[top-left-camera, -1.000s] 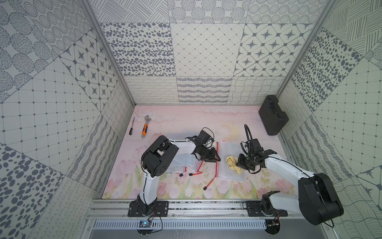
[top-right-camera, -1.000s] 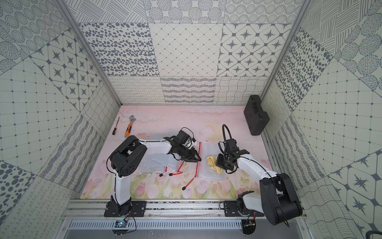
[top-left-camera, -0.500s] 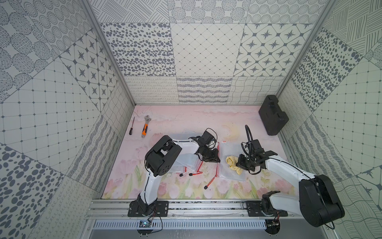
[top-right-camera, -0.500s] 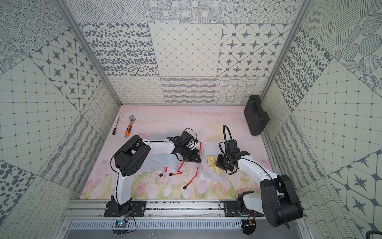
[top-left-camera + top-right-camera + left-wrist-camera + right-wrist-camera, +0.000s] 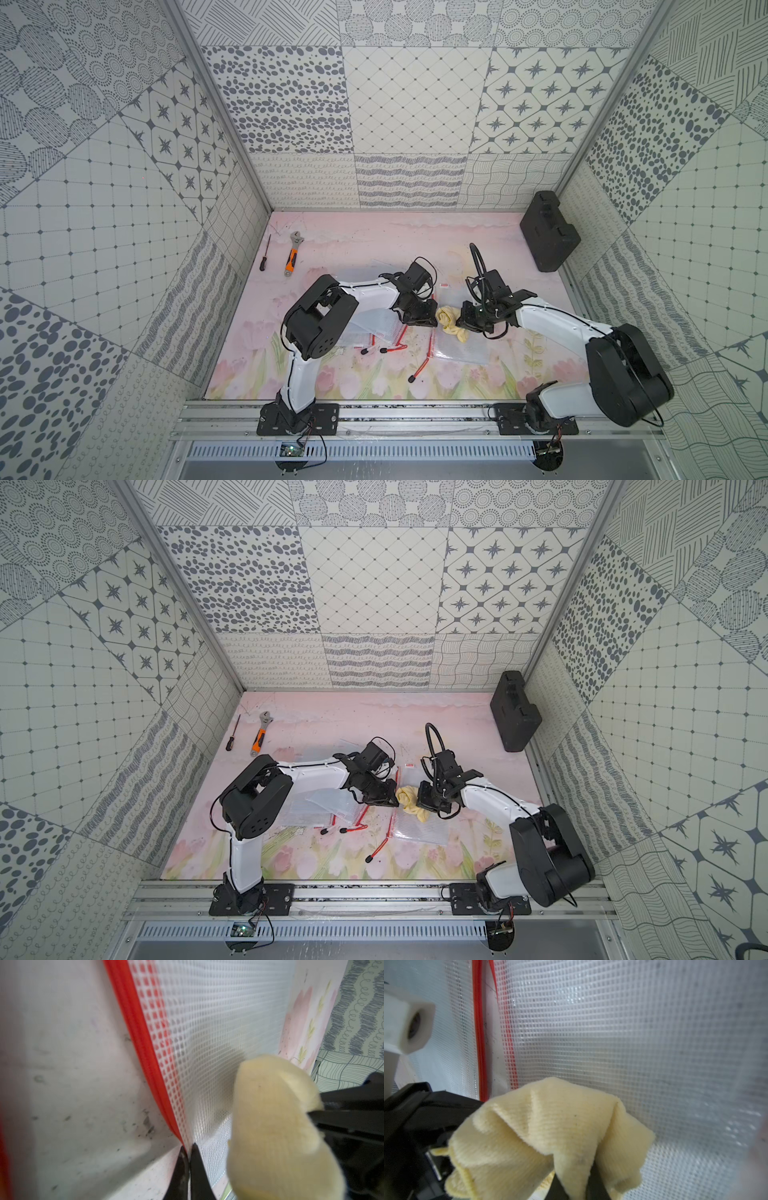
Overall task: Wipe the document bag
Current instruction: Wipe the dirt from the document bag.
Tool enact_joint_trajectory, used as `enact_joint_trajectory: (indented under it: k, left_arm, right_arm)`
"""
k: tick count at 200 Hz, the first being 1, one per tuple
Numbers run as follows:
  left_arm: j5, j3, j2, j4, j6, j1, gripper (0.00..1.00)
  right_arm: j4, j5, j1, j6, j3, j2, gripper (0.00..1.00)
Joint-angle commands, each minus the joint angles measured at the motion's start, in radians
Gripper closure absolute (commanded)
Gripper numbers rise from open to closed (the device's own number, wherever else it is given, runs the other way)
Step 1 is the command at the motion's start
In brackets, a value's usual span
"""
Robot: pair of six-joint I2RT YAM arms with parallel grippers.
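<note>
The clear, mesh-reinforced plastic document bag (image 5: 457, 351) (image 5: 419, 829) (image 5: 207, 1043) (image 5: 633, 1032) with its red zip edge lies flat on the pink floral surface (image 5: 374, 249), near the middle, between my two arms. My left hand (image 5: 432, 321) (image 5: 188, 1153) is clenched on that zip edge, pinching it tight. My right hand (image 5: 461, 322) (image 5: 576, 1186) grips a crumpled yellow cloth (image 5: 449, 322) (image 5: 409, 798) (image 5: 270, 1126) (image 5: 550, 1130) over the bag's zip side, just beside the left hand. What the bag holds, I can't tell. More clear mesh bags (image 5: 374, 328) sit stacked under my left arm. A small white tag (image 5: 444, 285) with red print lies just behind, too small to read. Back right there's a black hard case (image 5: 548, 232); back left, an orange-handled wrench (image 5: 293, 257) beside a slim dark-handled screwdriver (image 5: 264, 257).
</note>
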Motion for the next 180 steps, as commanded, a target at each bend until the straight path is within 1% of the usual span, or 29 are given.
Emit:
enact_joint_trajectory:
  k: [1,21,40,55,67,74,84,91,103,116,128,145,158,180]
  left_arm:
    - [-0.051,-0.014,-0.006,-0.046,0.009,-0.013,1.0]
    - [-0.07,-0.029,-0.022,-0.055,0.015,-0.016,1.0]
    - [-0.075,-0.038,-0.028,-0.06,0.022,-0.016,1.0]
    - [-0.072,-0.035,-0.023,-0.067,0.028,-0.016,1.0]
    - [-0.067,-0.033,-0.022,-0.069,0.03,-0.016,1.0]
    - [-0.066,-0.033,-0.02,-0.069,0.033,-0.015,1.0]
    - [-0.066,-0.03,-0.017,-0.075,0.037,-0.015,1.0]
    - [-0.066,-0.027,-0.013,-0.079,0.041,-0.016,1.0]
    - [-0.067,-0.018,-0.009,-0.091,0.049,-0.016,1.0]
    - [-0.068,-0.016,-0.009,-0.095,0.054,-0.017,1.0]
    - [-0.066,-0.014,-0.009,-0.094,0.056,-0.016,1.0]
    - [-0.063,0.003,-0.003,-0.112,0.065,-0.016,1.0]
    - [-0.064,0.015,0.0,-0.129,0.076,-0.017,1.0]
    - [-0.07,0.018,-0.009,-0.143,0.081,-0.017,1.0]
  right_arm:
    - [0.044,0.005,0.011,0.042,0.065,0.128,1.0]
    - [0.004,0.038,0.001,0.027,0.133,0.228,1.0]
    - [-0.027,0.038,-0.052,0.007,0.172,0.283,1.0]
    - [-0.053,0.033,-0.12,-0.021,0.18,0.298,1.0]
    - [-0.103,0.072,-0.179,-0.056,0.188,0.296,1.0]
    - [-0.094,0.027,-0.214,-0.078,0.183,0.289,1.0]
    - [-0.101,0.012,-0.253,-0.077,0.183,0.278,1.0]
    - [-0.149,0.079,-0.262,-0.082,0.206,0.273,1.0]
    - [-0.234,0.152,-0.249,-0.108,0.255,0.267,1.0]
    - [-0.239,0.159,-0.222,-0.1,0.274,0.252,1.0]
    - [-0.23,0.162,-0.167,-0.081,0.297,0.266,1.0]
    - [-0.236,0.144,-0.067,-0.06,0.378,0.362,1.0]
    - [-0.228,0.128,-0.01,-0.045,0.433,0.438,1.0]
    - [-0.202,0.091,0.045,-0.011,0.516,0.52,1.0]
